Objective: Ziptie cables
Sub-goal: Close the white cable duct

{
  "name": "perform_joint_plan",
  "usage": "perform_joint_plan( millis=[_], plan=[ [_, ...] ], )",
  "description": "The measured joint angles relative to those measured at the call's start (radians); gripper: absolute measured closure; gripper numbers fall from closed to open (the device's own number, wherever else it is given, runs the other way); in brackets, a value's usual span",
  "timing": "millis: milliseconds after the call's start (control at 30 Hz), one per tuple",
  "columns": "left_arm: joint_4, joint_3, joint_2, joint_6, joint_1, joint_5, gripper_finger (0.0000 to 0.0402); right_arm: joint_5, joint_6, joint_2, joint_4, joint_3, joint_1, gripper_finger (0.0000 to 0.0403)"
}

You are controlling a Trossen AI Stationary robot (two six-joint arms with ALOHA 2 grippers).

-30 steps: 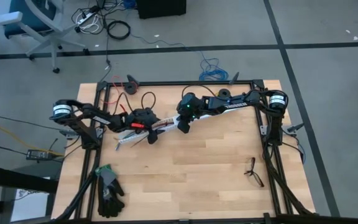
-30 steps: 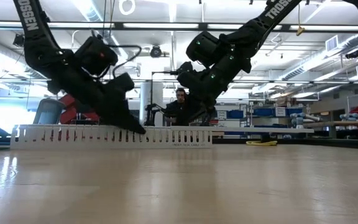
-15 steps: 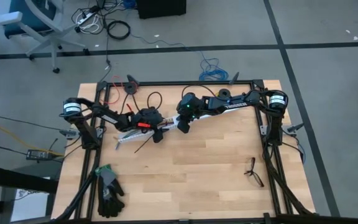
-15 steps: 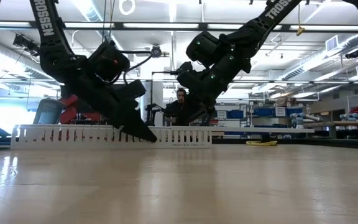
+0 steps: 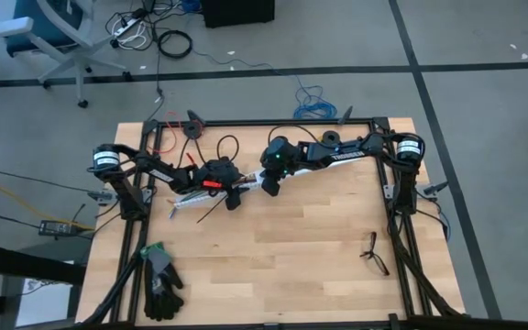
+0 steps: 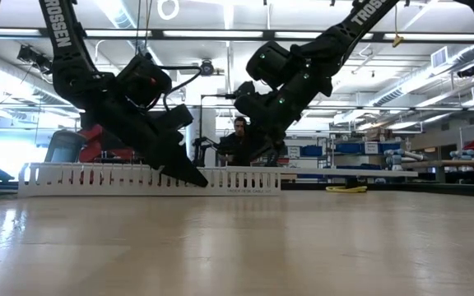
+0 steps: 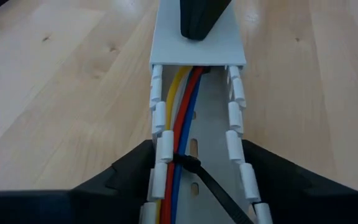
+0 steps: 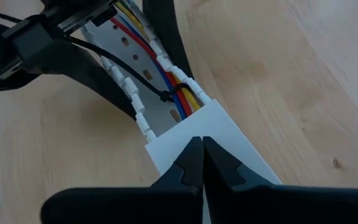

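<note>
White plastic, slotted along both walls, forms the cable channel point(image 7: 216, 143) that lies on the wooden table point(image 5: 319, 247), near its far edge, between the two arms. Inside the channel run the cables point(image 7: 182, 118), yellow, red and blue, side by side along one wall; they pass under the solid cover point(image 7: 197, 46) that closes the far part of the channel. The ziptie point(image 7: 194, 168) is looped around the cables, its small black head sits on top of the bundle, and its long tail goes out over the channel wall. In the high view the tail point(image 5: 211, 211) shows as a thin dark line that sticks out above the table in front of the channel.

The left gripper point(image 5: 231, 196) is over the open part of the channel. Its fingers point(image 7: 126, 174) are spread and stand outside both channel walls, one at each side; they grip the channel by its two side walls. The right gripper point(image 8: 202, 163) rests on the cover with its fingers pressed together, tips touching the white surface.

A pair of dark gloves point(image 5: 160, 280) lies near the front left corner of the table, and a small black forked object point(image 5: 372, 252) lies at the right side.
</note>
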Motion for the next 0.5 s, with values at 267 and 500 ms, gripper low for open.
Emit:
perform_joint_plan(
  millis=[267,500],
  plan=[
    [0.008,0.000,0.000,0.003,0.000,0.000,0.0172,-0.008,-0.009,0.022,0.058,0.001,0.017,0.0403],
    [0.015,0.000,0.001,0.021,0.002,-0.005,0.0172,-0.079,-0.033,0.162,0.096,0.120,0.026,0.0403]
  ],
)
